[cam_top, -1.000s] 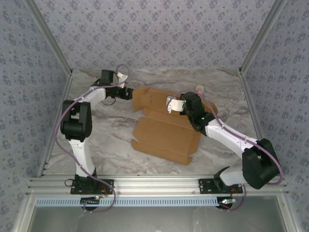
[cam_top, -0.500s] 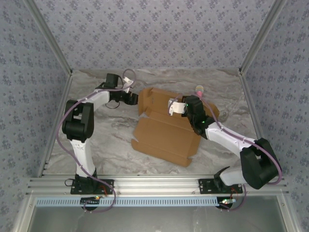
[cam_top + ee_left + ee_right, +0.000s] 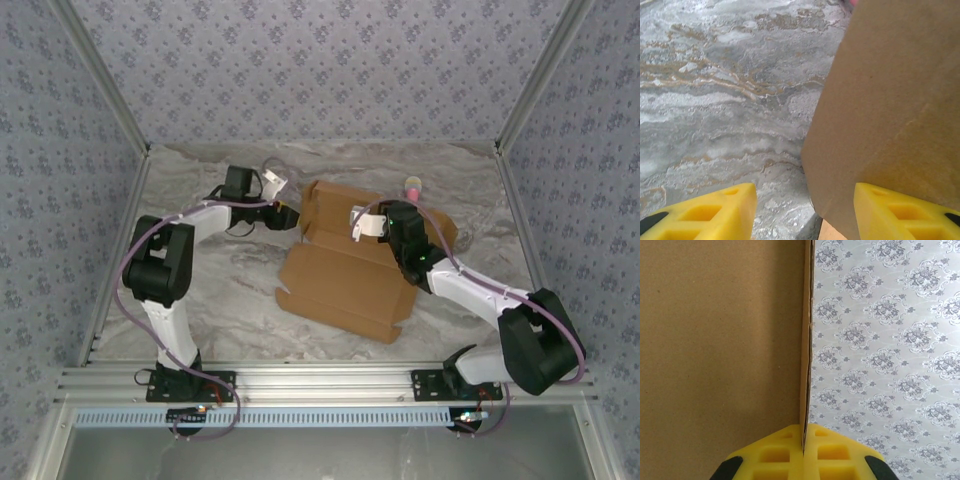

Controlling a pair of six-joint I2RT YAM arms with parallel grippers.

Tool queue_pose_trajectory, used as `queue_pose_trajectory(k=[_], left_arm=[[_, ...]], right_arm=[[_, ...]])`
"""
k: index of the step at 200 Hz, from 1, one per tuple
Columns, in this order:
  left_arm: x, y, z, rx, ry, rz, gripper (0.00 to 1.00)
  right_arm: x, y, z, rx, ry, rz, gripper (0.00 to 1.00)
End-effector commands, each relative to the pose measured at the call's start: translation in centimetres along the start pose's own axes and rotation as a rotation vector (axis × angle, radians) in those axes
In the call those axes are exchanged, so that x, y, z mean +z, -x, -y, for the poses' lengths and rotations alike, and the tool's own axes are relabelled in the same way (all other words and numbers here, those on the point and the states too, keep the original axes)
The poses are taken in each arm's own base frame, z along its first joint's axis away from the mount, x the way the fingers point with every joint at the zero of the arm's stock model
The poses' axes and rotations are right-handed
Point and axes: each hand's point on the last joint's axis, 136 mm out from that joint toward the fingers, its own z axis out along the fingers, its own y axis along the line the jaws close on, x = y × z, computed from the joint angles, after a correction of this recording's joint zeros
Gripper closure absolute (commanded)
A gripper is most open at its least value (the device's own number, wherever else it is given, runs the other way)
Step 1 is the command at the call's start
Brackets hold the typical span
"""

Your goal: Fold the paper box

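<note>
**Workpiece.** The plain brown die-cut cardboard paper box [image 3: 345,285] lies partly unfolded at the centre of the grey marble-patterned table [image 3: 210,290], between the two arms. Its large near panel rests flat on the table. The far panels are raised off the surface. A small pink stick [image 3: 410,186] lies on the table just beyond the far right part of the cardboard.

**Left gripper.** In the overhead view, the left gripper [image 3: 288,217] sits at the far left edge of the paper box, beside a raised flap. In the left wrist view, the left gripper [image 3: 804,192] shows two yellow fingers [image 3: 715,212] standing roughly half apart. The brown flap [image 3: 890,100] rises ahead of the finger on the right of that view, and its lower corner falls within the gap. Bare table [image 3: 715,100] shows beside the flap. The fingers clamp nothing.

**Right gripper.** In the overhead view, the right gripper [image 3: 380,215] is over the raised far panel. In the right wrist view, the right gripper [image 3: 803,432] has its yellow fingers [image 3: 772,452] pressed together on the thin edge of a cardboard panel [image 3: 720,340]. That edge runs straight up from the fingertips. The patterned wall [image 3: 880,340] shows beside the panel.
</note>
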Motion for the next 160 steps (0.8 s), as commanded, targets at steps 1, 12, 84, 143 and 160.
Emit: queue_pose_trajectory(k=[1, 12, 84, 143, 160], left_arm=[[-0.6, 2.2, 1.3, 0.089, -0.002, 0.082, 0.46], [-0.7, 2.2, 1.4, 0.105, 0.005, 0.096, 0.46], [-0.4, 1.6, 1.6, 0.235, 0.038, 0.111, 0.46], [-0.3, 1.3, 2.1, 0.394, 0.007, 0.086, 0.45], [-0.4, 1.1, 2.0, 0.431, 0.011, 0.056, 0.45]], right_arm=[[-0.5, 0.0, 1.3, -0.021, -0.062, -0.002, 1.00], [-0.6, 0.0, 1.3, -0.026, -0.070, 0.003, 1.00], [-0.8, 0.2, 0.5, -0.058, -0.087, 0.031, 1.00], [-0.7, 0.1, 0.0, -0.050, -0.055, 0.049, 1.00], [-0.8, 0.1, -0.3, -0.043, -0.043, 0.062, 1.00]])
